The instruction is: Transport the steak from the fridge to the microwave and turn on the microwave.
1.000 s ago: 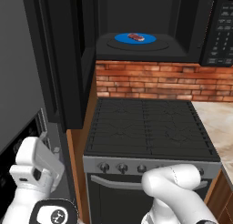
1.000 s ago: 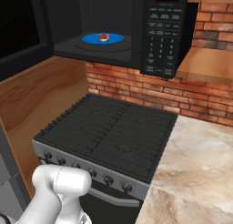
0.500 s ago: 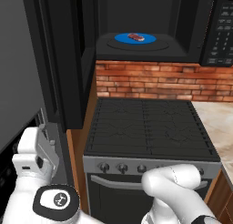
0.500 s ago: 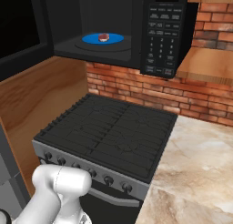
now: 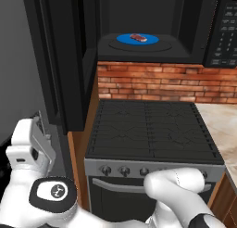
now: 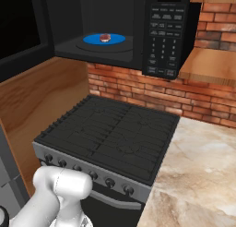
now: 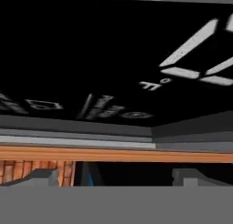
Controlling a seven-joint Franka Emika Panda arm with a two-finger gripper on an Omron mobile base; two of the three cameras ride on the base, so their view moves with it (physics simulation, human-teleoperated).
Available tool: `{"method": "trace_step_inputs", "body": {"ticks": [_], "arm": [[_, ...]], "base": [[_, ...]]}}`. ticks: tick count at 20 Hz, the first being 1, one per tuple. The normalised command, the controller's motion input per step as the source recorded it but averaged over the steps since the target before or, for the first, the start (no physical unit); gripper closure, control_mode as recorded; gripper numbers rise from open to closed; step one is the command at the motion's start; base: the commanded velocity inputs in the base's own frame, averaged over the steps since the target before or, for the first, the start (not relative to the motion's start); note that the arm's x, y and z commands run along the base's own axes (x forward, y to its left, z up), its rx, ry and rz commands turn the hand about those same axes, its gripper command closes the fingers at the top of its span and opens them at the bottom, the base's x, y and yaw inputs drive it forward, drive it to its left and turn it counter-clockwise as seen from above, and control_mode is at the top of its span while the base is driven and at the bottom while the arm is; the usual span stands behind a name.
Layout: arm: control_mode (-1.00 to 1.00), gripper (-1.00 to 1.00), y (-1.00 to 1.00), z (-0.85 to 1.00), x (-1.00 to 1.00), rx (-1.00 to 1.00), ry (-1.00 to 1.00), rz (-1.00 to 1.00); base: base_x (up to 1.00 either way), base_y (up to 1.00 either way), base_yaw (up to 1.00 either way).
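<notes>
Now the microwave (image 5: 139, 28) fills the upper frame of both base views, door (image 5: 60, 60) swung open at upper left in the left base view. Stove (image 5: 150, 125) sits mid-frame below. Keypad (image 6: 163, 39) is upper centre-right in the right base view. The gripper (image 5: 30, 146) sits lower left, beside the open door, jaws spread wide, holding nothing. Steak (image 5: 138, 37) lies on the blue plate (image 6: 94, 38), upper centre. Delivery looks done; closing the door seems in hand. Next: push it shut, then press start.
</notes>
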Motion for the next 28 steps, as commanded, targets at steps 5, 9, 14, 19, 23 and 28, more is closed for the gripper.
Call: {"method": "trace_step_inputs", "body": {"ticks": [5, 9, 14, 19, 23, 28], "arm": [[-1.0, -1.0, -0.02, 0.69, 0.0, 0.02, -0.01, -0.13], [-1.0, -1.0, -0.3, 0.71, -0.12, 0.05, -0.05, -0.17], [-1.0, -1.0, -0.92, 0.84, -0.73, 0.18, -0.15, -0.17], [-1.0, -1.0, -1.0, 0.81, -1.0, 0.22, -0.25, -0.06], [-1.0, -1.0, -1.0, 0.28, -0.33, 0.24, -0.07, -0.03], [-1.0, -1.0, -1.0, -0.34, 0.61, 0.29, 0.13, 0.0]], "base": [[0.0, 0.0, 0.0], [0.0, 0.0, 0.0], [0.0, 0.0, 0.0], [0.0, 0.0, 0.0], [0.0, 0.0, 0.0], [0.0, 0.0, 0.0]]}}
